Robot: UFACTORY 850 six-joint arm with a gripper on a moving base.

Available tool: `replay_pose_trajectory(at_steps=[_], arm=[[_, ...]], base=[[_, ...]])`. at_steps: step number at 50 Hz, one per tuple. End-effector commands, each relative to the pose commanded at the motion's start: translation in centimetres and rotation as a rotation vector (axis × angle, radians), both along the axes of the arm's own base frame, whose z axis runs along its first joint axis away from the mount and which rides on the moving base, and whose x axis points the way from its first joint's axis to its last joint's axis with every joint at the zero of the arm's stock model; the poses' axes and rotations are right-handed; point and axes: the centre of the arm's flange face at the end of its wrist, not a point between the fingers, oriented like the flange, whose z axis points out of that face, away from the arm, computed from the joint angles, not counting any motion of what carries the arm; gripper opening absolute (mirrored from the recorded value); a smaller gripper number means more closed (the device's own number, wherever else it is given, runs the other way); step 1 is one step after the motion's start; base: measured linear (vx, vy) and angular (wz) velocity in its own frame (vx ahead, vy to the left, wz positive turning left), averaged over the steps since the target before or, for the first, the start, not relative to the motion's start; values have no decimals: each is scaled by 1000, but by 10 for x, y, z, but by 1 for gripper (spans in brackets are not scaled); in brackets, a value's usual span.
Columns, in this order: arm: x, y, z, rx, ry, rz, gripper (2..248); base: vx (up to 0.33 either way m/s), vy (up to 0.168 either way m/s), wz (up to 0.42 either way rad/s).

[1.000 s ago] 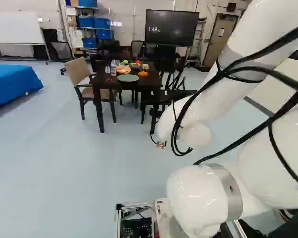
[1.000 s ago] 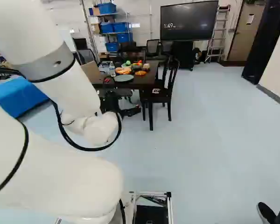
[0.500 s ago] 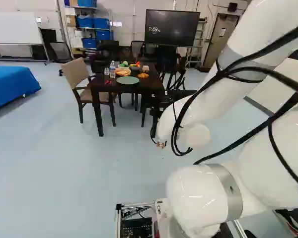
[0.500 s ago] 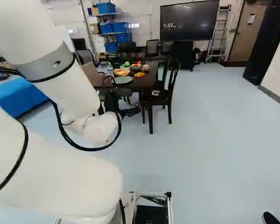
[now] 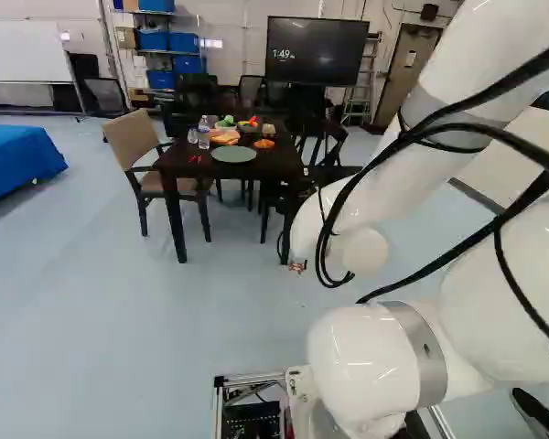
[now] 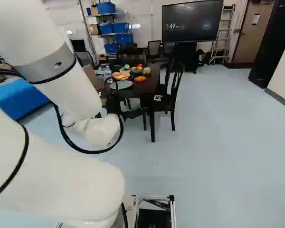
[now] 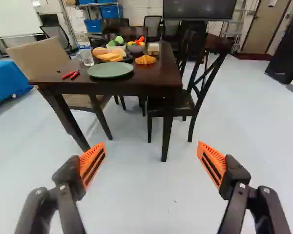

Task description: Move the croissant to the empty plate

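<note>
Passage is offered over the floor (image 7: 254,126) at two o'clock, while the way is blocked by the table (image 7: 158,80) at twelve, the armchair (image 7: 36,61) at eleven and the black chair (image 7: 188,103) at one.

Green plate (image 7: 110,70), orange croissant (image 7: 145,60).

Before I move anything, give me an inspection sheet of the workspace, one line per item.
Surface: dark table ahead of the gripper, upright on its legs.
Job's things: croissant on the tabletop, off the green plate, which is empty.
Clutter: clear bottle, red items, bread and a filled bowl share the table.
Gripper: open, nothing between its pads, short of the table.
Cables: black cables loop outside the arm; damage, nothing seen.
Surroundings: armchair and dark wooden chair at the table; wall screen beyond.
</note>
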Motion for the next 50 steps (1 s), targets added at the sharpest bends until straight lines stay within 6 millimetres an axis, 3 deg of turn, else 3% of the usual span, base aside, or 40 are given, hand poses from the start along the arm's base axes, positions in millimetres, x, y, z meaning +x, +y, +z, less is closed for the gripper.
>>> replay_pose_trajectory(at_steps=[50], arm=[[0,0,0,0,0,0,247]], base=[[110,45,-18]])
